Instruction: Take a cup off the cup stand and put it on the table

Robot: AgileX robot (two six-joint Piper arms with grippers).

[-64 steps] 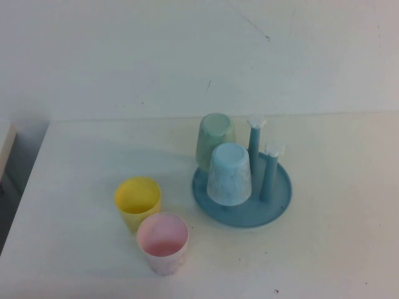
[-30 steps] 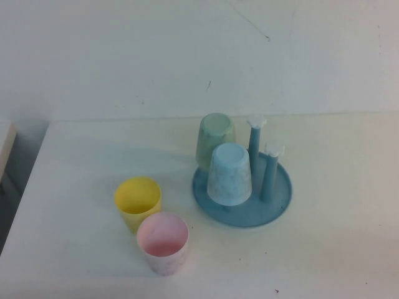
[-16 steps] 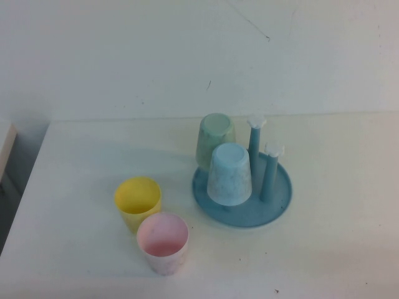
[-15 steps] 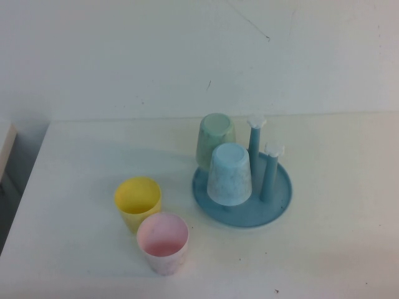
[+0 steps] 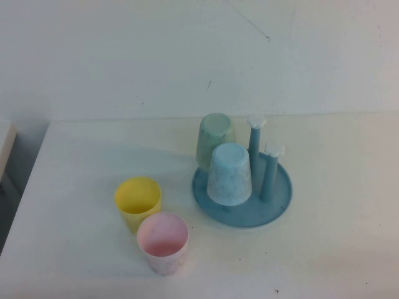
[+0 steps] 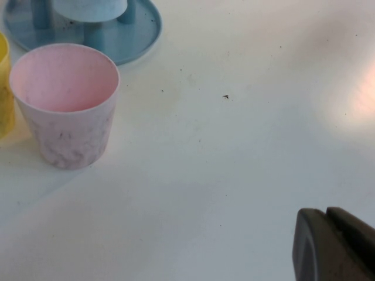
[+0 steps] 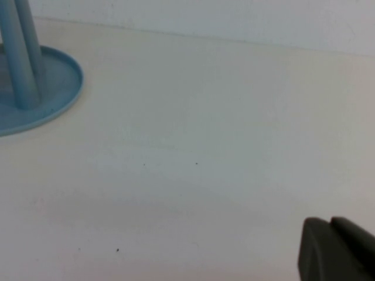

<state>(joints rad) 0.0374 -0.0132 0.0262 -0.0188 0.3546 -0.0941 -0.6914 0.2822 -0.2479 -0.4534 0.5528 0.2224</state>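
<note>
Change: no cup or stand moved since earlier frames.
Cup (image 5: 163, 242): pink speckled tumbler stood upright on the desk (image 5: 336, 249), beside the yellow cup (image 5: 138, 202).
Cup stand (image 5: 277, 198): round, blue, pegged.
Left end effector (image 6: 334, 246): dark corner, state unclear.
Right end effector (image 7: 335, 249): likewise unclear.

yellow cup (image 5: 138, 202) upright, mouth up; light blue cup (image 5: 229, 174) and green cup (image 5: 215, 141) inverted on pegs.

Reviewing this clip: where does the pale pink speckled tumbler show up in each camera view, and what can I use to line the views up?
High view: the pale pink speckled plastic tumbler stands upright low and left of centre, beside the yellow cup.
Left wrist view: it fills the upper left; the left gripper shows at the lower right corner.
Right wrist view: not in it; the right gripper shows at the lower right corner.
Shared landmark: the round blue plastic cup stand.
</note>
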